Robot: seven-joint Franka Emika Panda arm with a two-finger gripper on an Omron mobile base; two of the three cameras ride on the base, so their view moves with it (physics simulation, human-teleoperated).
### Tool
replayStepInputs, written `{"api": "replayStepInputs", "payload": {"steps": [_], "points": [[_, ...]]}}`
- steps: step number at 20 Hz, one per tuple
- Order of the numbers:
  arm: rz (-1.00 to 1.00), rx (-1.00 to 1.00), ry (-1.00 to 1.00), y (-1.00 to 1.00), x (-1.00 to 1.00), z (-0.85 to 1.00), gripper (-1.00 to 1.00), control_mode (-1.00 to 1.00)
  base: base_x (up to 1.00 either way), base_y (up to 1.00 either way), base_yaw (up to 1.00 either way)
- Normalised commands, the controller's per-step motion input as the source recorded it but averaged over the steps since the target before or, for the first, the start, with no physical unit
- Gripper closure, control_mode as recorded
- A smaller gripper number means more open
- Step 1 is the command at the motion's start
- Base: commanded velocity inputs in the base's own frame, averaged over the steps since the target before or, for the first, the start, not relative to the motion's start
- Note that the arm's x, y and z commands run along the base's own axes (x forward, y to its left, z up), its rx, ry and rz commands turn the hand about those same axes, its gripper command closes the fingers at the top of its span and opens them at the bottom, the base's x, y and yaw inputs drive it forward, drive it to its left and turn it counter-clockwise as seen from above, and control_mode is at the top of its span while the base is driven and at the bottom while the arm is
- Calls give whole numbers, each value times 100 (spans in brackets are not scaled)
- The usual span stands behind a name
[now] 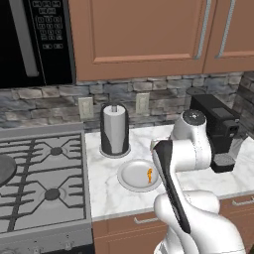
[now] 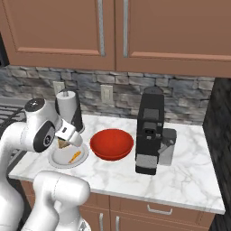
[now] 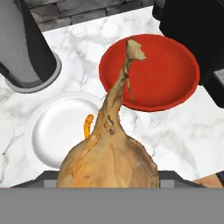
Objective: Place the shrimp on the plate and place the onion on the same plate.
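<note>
My gripper point(image 2: 63, 143) holds the onion point(image 3: 109, 162), which fills the bottom centre of the hand view with its stem pointing up the frame. Behind it, left of centre, the shrimp point(image 3: 88, 125) already lies on the plate point(image 3: 52, 131): first half done, I judge. Left: lower the onion onto that plate and let go. Farther, the red bowl point(image 3: 162, 78) at upper right, paper towel roll point(image 3: 24, 43) at upper left.

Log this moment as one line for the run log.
shrimp: on plate | onion: held by gripper above plate | next: lower, release
</note>
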Motion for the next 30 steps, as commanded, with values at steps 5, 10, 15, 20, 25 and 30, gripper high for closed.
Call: {"api": "replayStepInputs", "payload": {"steps": [5, 10, 15, 20, 25, 30], "points": [[8, 1, 0, 56, -4, 63, 100, -100, 0, 0, 0], [3, 4, 10, 41, 1, 12, 100, -100, 0, 0, 0], [0, 8, 24, 14, 40, -28, 100, -100, 0, 0, 0], [0, 5, 21, 2, 61, -66, 100, -100, 0, 0, 0], [0, -1, 10, 19, 58, -68, 100, -100, 0, 0, 0], [0, -3, 2, 24, 35, -66, 100, -100, 0, 0, 0]]}}
